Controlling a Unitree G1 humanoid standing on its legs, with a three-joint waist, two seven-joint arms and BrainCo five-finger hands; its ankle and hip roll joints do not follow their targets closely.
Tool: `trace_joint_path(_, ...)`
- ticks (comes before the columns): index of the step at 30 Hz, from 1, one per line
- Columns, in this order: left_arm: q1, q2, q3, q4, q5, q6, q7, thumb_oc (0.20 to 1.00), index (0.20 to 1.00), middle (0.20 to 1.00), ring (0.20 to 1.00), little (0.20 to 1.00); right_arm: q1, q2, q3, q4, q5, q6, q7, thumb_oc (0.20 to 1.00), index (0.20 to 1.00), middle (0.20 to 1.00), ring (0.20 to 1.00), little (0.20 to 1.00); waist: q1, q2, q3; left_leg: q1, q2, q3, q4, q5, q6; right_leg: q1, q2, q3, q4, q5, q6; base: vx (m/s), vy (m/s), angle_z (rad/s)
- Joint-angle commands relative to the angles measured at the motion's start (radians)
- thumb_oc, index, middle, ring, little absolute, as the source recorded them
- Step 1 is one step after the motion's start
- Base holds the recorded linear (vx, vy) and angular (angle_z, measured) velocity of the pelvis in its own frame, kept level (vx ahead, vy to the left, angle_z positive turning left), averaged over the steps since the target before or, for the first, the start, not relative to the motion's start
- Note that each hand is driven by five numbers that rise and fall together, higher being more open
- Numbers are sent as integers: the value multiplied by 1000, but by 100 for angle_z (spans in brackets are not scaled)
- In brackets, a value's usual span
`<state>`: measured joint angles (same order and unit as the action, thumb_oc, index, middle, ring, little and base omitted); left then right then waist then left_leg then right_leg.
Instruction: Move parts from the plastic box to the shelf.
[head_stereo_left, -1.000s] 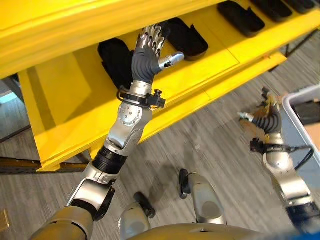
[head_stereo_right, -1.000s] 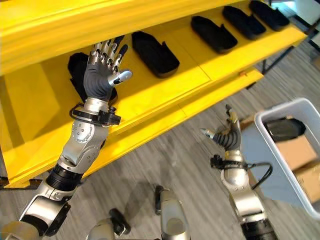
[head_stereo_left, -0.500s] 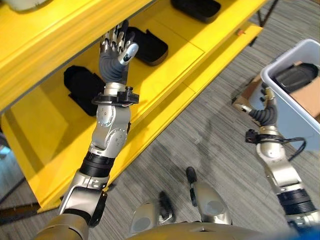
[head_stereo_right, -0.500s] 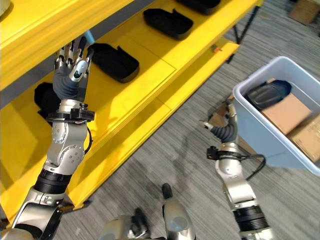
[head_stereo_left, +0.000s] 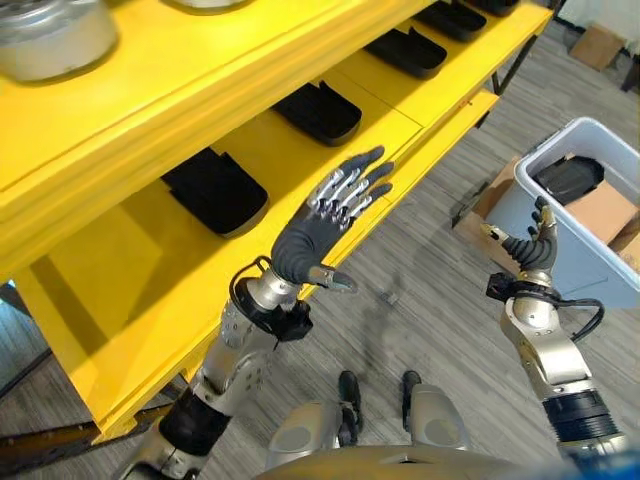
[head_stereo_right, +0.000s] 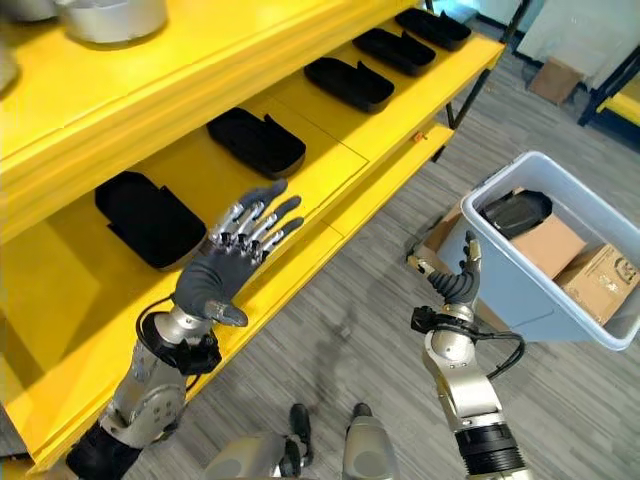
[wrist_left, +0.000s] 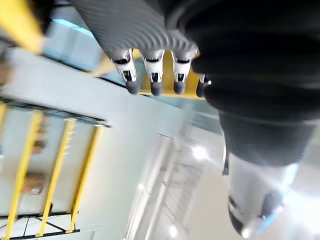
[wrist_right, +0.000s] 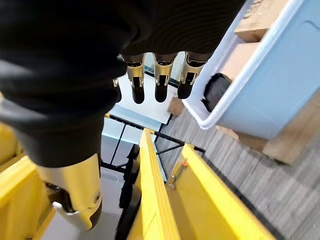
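Five black parts (head_stereo_right: 257, 143) sit on the yellow shelf (head_stereo_right: 330, 215); one part (head_stereo_right: 515, 212), perhaps more, waits in the plastic box (head_stereo_right: 500, 265). My left hand (head_stereo_right: 225, 262) and right hand (head_stereo_right: 452, 283) are both spread, empty.

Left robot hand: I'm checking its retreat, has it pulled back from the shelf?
Yes. The left robot hand was by the black parts; now it hangs past the yellow shelf front edge.

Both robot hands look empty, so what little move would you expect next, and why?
Probably the robot turns further toward the plastic box and the black part lying inside. The right robot hand is open beside the box, and the left robot hand, also open, holds nothing in front of the yellow shelf.
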<state>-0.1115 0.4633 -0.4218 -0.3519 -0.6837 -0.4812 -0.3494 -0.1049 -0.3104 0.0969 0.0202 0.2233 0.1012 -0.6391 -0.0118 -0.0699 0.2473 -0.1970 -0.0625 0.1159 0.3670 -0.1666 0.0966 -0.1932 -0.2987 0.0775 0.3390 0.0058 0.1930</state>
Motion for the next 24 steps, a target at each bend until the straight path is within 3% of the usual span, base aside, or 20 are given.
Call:
trace_joint_path(1, 4, -14, 58, -84, 24, -32, -1, 1000, 1000, 1000, 1000, 1000, -21, -53, 4, -52, 4, -36, -30, 1000, 1000, 1000, 1000, 1000, -41, 65, -27, 164, 92, 15, -274, 82, -76, 86, 19, -79, -177, 140, -14, -118, -493, -37)
trace_joint_path(4, 9, 16, 96, -89, 13, -41, -6, 1000, 1000, 1000, 1000, 1000, -63, -61, 16, -40, -17, -35, -40, 1000, 1000, 1000, 1000, 1000, 3, 60, -21, 129, 145, 17, -287, 110, -116, 113, -19, -158, -246, 115, 5, -222, -584, -12)
trace_joint_path(7, -5, 35, 130, -74, -41, -88, -42, 1000, 1000, 1000, 1000, 1000, -124, -101, 26, -24, -19, -24, -67, 1000, 1000, 1000, 1000, 1000, 19, 70, -10, 110, 215, 35, -356, 196, -168, 120, 33, -219, -278, 67, 4, -295, -546, -29)
trace_joint_path(12, 8, 3, 144, -79, -20, -118, -31, 1000, 1000, 1000, 1000, 1000, -123, -139, 17, 6, -53, -6, -86, 1000, 1000, 1000, 1000, 1000, -11, 87, -11, 117, 339, 21, -415, 311, -232, 121, 137, -269, -190, -50, -81, -72, -454, -27)
trace_joint_path(15, 9, -7, 153, -72, -40, -122, -31, 1000, 1000, 1000, 1000, 1000, -109, -153, 20, 19, -67, 3, -85, 1000, 1000, 1000, 1000, 1000, -34, 95, -13, 138, 379, 28, -428, 335, -243, 105, 163, -255, -148, -75, -108, 80, -290, -59)
trace_joint_path(16, 7, -9, 150, -58, -45, -124, -17, 1000, 1000, 1000, 1000, 1000, -107, -158, 32, 37, -79, 7, -70, 1000, 1000, 1000, 1000, 1000, -46, 96, -17, 155, 392, -3, -422, 345, -244, 94, 184, -219, -126, -86, -123, 233, -226, -129)
trace_joint_path(17, 8, -16, 141, -50, 13, -128, 68, 1000, 1000, 1000, 1000, 1000, -113, -164, 58, 62, -79, -5, -28, 1000, 1000, 1000, 1000, 1000, -48, 92, -18, 157, 359, -95, -379, 335, -231, 90, 209, -144, -127, -86, -136, 248, -205, -171)
trace_joint_path(18, 3, -19, 136, -47, 23, -118, 83, 1000, 1000, 1000, 1000, 1000, -111, -164, 66, 68, -81, -10, -29, 1000, 1000, 1000, 1000, 1000, -46, 93, -16, 146, 335, -119, -334, 335, -226, 94, 218, -120, -130, -84, -144, 233, -187, -204)
trace_joint_path(19, -10, -20, 136, -33, 6, -97, 82, 1000, 1000, 1000, 1000, 1000, -97, -169, 63, 66, -82, -19, -33, 1000, 1000, 1000, 1000, 1000, -55, 93, -13, 121, 246, -124, -277, 261, -193, 105, 232, -101, -145, -75, -152, 198, -148, -177)
trace_joint_path(20, -14, -22, 134, -27, 15, -77, 83, 1000, 1000, 1000, 1000, 1000, -88, -166, 61, 70, -77, -30, -43, 1000, 1000, 1000, 1000, 1000, -59, 92, -10, 122, 205, -125, -265, 207, -172, 108, 236, -81, -142, -75, -147, 198, -126, -129)
trace_joint_path(24, -29, -27, 116, 3, 24, -40, 74, 1000, 1000, 1000, 1000, 1000, -49, -156, 46, 51, -65, -49, -55, 1000, 1000, 1000, 1000, 1000, -89, 86, -19, 143, 157, -88, -243, 165, -152, 118, 245, -51, -190, -36, -137, 164, 9, -44)
